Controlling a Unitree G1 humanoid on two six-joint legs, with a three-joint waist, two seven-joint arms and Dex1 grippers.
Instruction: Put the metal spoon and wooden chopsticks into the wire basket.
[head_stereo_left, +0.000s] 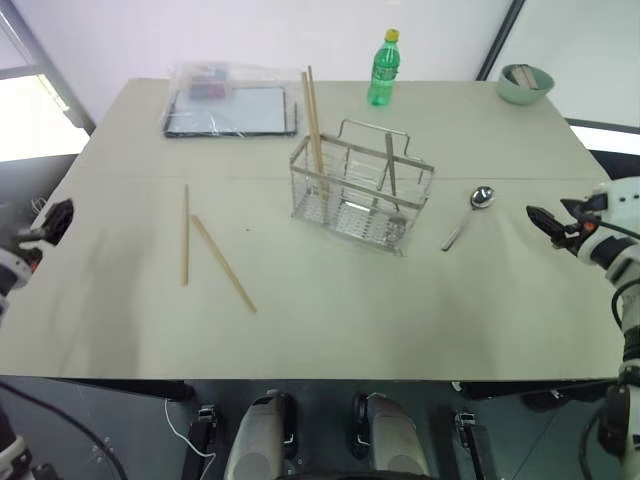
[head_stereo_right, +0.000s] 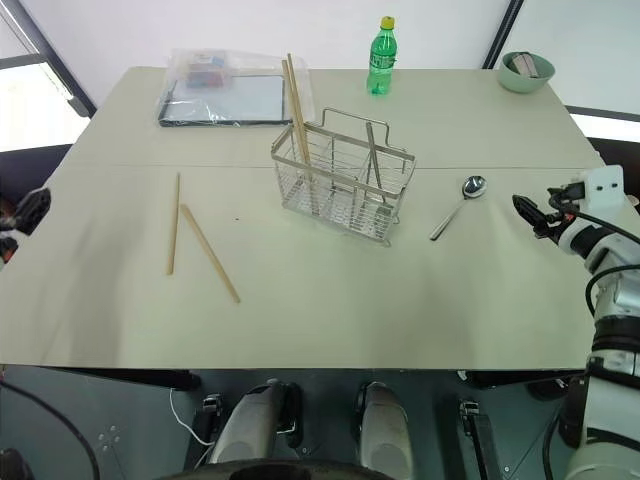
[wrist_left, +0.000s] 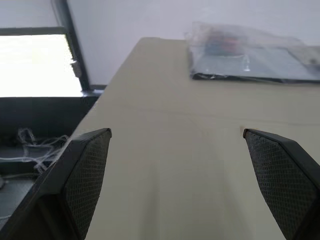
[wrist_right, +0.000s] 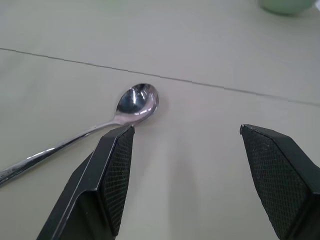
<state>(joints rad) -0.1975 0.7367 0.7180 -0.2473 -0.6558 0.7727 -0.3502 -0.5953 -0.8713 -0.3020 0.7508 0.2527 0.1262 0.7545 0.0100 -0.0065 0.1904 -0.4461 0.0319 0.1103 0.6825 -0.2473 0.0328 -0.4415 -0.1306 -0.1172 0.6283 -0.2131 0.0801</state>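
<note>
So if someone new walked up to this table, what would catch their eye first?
Probably the wire basket mid-table, with wooden chopsticks standing up out of its left end. Next, two loose chopsticks lying left of it and the metal spoon to its right. The green bottle stands at the far edge.
</note>
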